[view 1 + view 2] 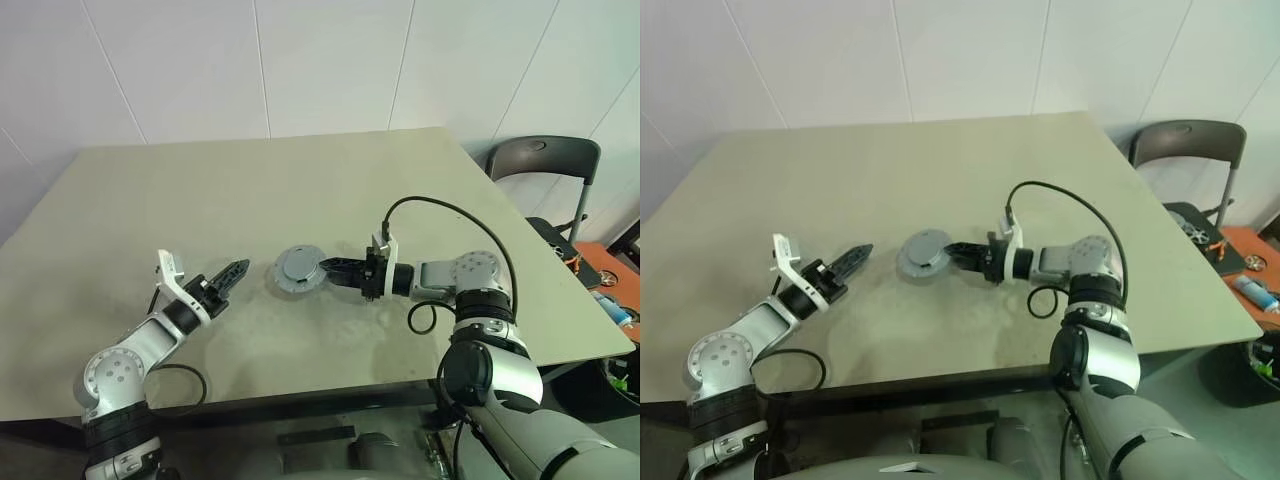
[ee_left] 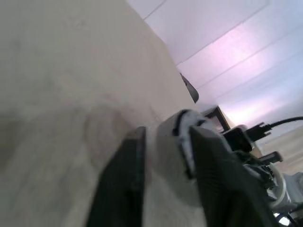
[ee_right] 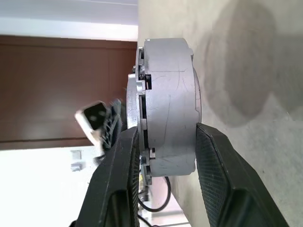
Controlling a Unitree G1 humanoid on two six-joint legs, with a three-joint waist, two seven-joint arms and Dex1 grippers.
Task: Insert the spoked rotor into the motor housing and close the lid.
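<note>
Motor housing (image 1: 298,270) sits w/ the lid (image 3: 140,101) on it: a round grey puck, flat pale top w/ a small off-centre mark, toothed lid rim showing at one end in the right wrist view. It's mid-table (image 1: 300,180), slightly toward the near edge.

Right gripper (image 1: 337,268) reaches in level from the right, fingers clamped on the housing's flat faces, pads (image 3: 214,156) pressed to both sides; housing looks lifted just off the table. Left gripper (image 1: 236,271) hangs left of the housing, apart from it, pointing right, forearm angled up from near-left. Jaws parted a bit, nothing between them.

Head views give layout + the chair (image 1: 545,165) far right. Right wrist view alone shows the lid/housing seam and grip contact.
</note>
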